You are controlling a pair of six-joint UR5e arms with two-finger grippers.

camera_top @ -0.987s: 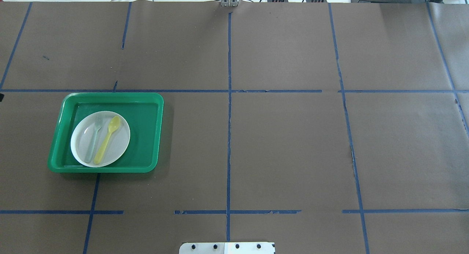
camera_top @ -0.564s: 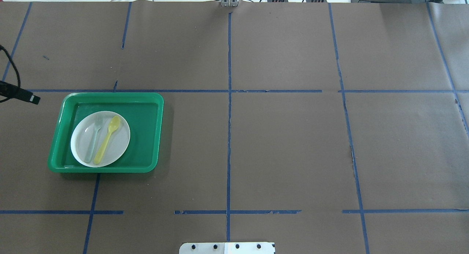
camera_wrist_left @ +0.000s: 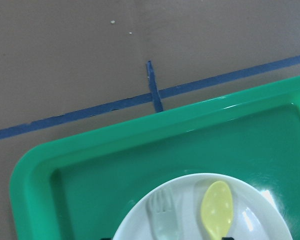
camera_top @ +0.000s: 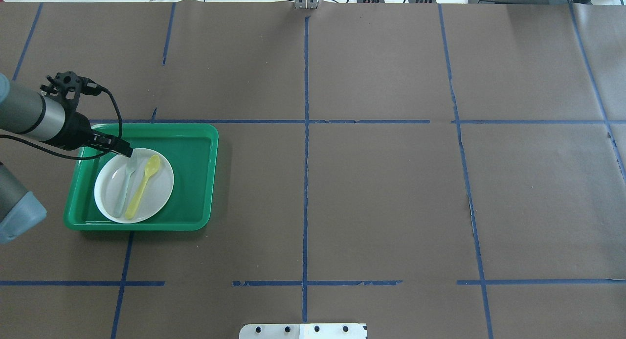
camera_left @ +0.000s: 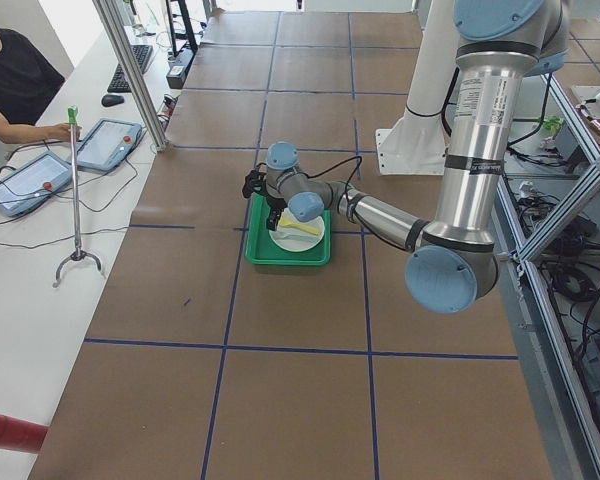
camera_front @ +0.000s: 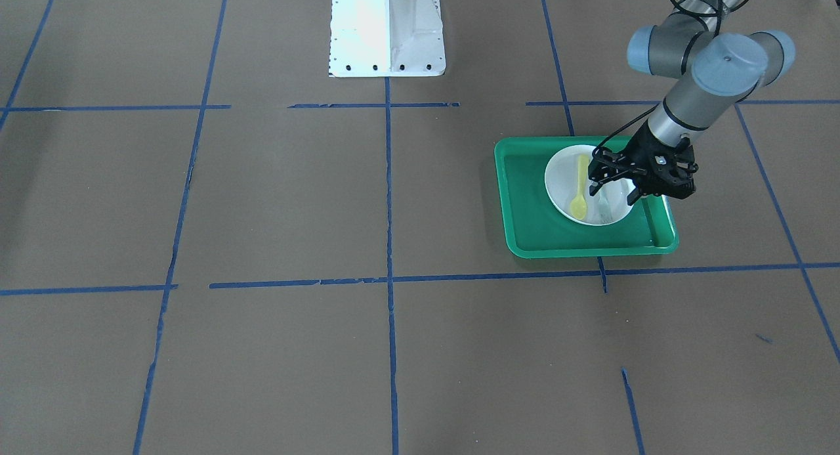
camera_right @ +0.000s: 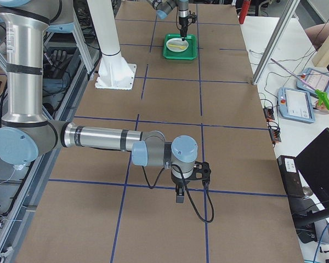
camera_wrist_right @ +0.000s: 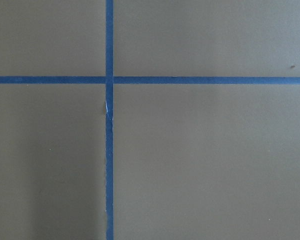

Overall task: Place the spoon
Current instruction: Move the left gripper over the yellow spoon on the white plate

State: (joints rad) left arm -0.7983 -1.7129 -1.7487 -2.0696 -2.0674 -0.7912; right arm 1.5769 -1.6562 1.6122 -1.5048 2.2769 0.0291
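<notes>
The yellow spoon (camera_top: 143,187) lies on a white plate (camera_top: 159,197) inside a green tray (camera_top: 195,148), beside a pale grey-green fork (camera_top: 122,192). The front view shows the spoon (camera_front: 580,186), and the left wrist view shows its bowl (camera_wrist_left: 217,209) next to the fork's tines (camera_wrist_left: 162,215). My left gripper (camera_top: 122,150) hovers open and empty over the plate's far edge, above the fork's tines and the spoon's bowl; it also shows in the front view (camera_front: 613,192). My right gripper (camera_right: 178,194) shows only in the right side view, far from the tray; I cannot tell whether it is open or closed.
Brown paper with blue tape lines (camera_top: 305,133) covers the table. The robot's white base (camera_front: 387,28) stands at the table's near edge. The right wrist view shows only paper and a tape cross (camera_wrist_right: 109,80).
My left arm has come in from the left edge and now holds its gripper over the plate's far edge. The spoon, fork, plate and tray have not moved.
</notes>
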